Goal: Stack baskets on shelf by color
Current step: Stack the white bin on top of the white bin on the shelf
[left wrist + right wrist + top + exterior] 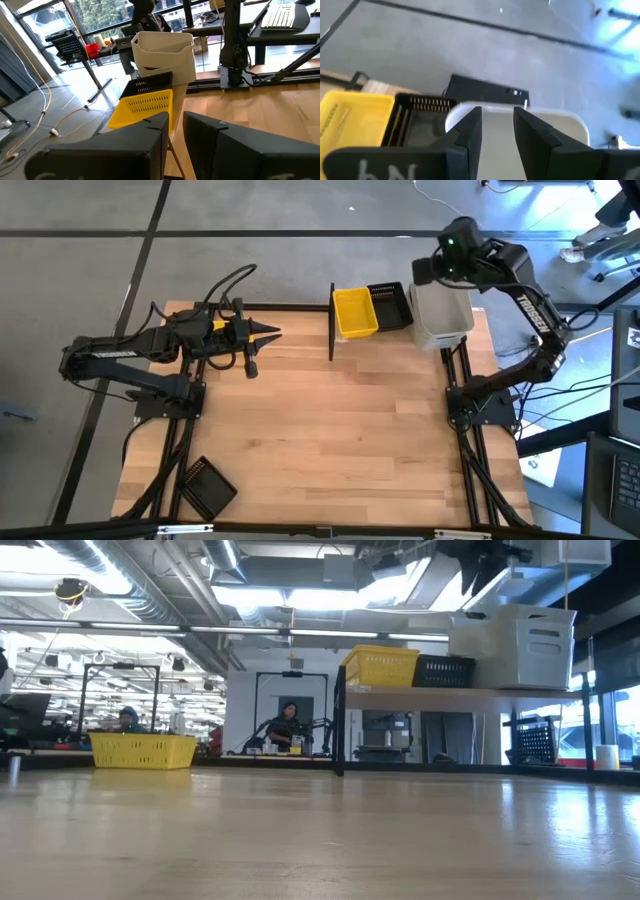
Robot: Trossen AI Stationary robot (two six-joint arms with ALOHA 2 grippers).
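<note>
On the shelf (440, 692) at the table's far edge stand a yellow basket (355, 312), a black slatted basket (390, 305) and nested whitish baskets (442, 320), in that order from left to right. My right gripper (497, 117) hangs over the far end of the top whitish basket (545, 117), fingers pointing down with a narrow gap. My left gripper (268, 333) hovers slightly open over the table's far left part, pointing at the shelf. Another yellow basket (143, 750) rests on the table by the left arm. A black basket (207, 485) lies at the near left edge. My right gripper comes from above at the far end of the top whitish basket's rim (470, 107). I cannot tell whether its fingertips touch the rim or stand just clear of it.
The shelf's black post (331, 320) stands at its left end, near the yellow basket. The wide middle and near right of the wooden tabletop (350, 440) are bare. Cables (225, 285) loop over the left arm. People sit at desks far behind the table (285, 725).
</note>
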